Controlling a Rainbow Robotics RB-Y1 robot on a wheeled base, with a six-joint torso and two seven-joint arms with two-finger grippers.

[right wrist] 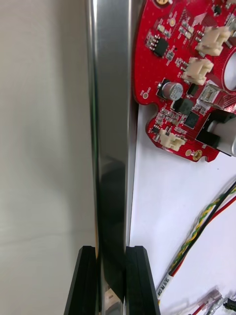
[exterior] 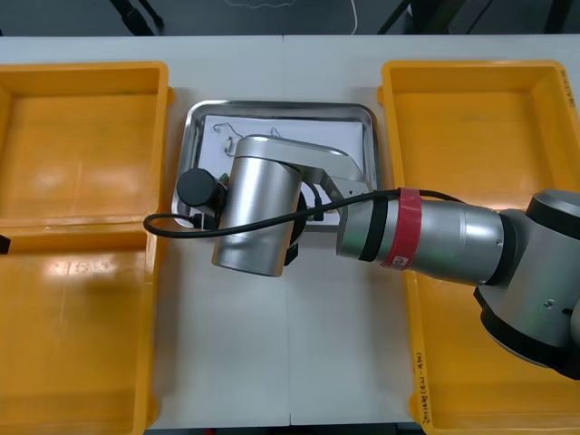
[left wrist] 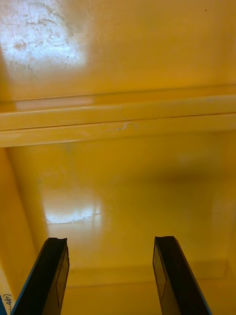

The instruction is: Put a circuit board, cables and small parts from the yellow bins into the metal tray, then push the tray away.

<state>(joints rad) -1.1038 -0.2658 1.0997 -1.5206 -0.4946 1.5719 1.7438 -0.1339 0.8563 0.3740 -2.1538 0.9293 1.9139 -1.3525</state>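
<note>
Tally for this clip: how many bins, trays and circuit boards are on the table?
Yellow bins: 4
Metal tray: 1
Red circuit board: 1
Total: 6
Right gripper jaws clamp the tray rim; left gripper hangs open over a bin.

I count four yellow bins [exterior: 82, 145], one metal tray [exterior: 272, 107], one round red circuit board [right wrist: 182, 74]; the cables [right wrist: 199, 229] are too tangled to count.
</note>
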